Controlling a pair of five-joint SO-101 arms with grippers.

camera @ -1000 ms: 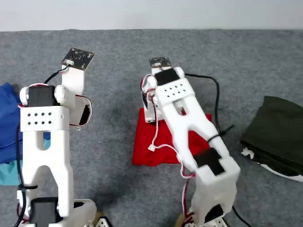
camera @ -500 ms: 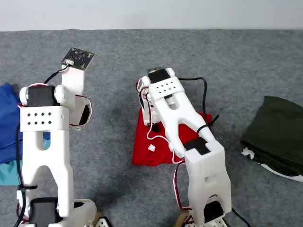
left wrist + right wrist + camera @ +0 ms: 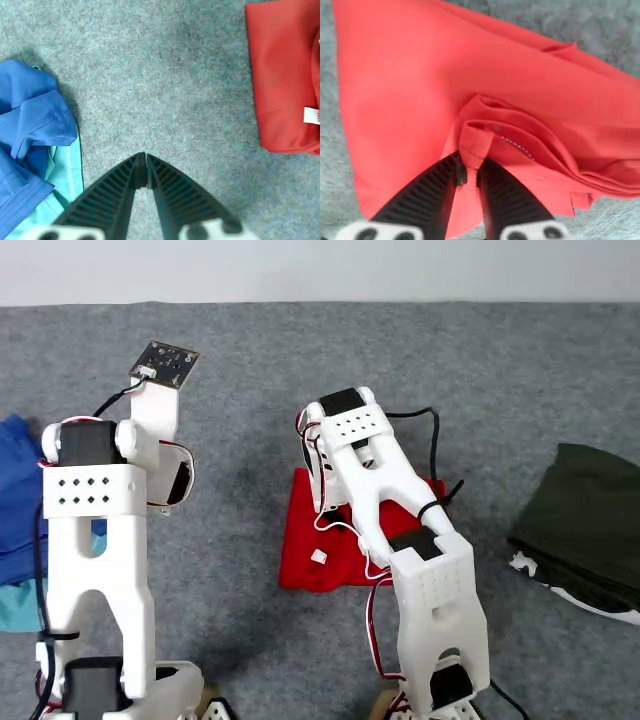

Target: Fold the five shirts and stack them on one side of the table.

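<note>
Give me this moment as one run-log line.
right gripper: shut on red shirt fold | left gripper: shut, over grey table | blue shirt, dark shirt: opposite table sides

Nothing legible — shirt tag (image 3: 311, 115) (white) unreadable.

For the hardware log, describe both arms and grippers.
The left arm and right arm are white shells with black motors and hole grids. Red-white wires and a black cable run along the right one. The left gripper and right gripper have black ribbed fingers.
</note>
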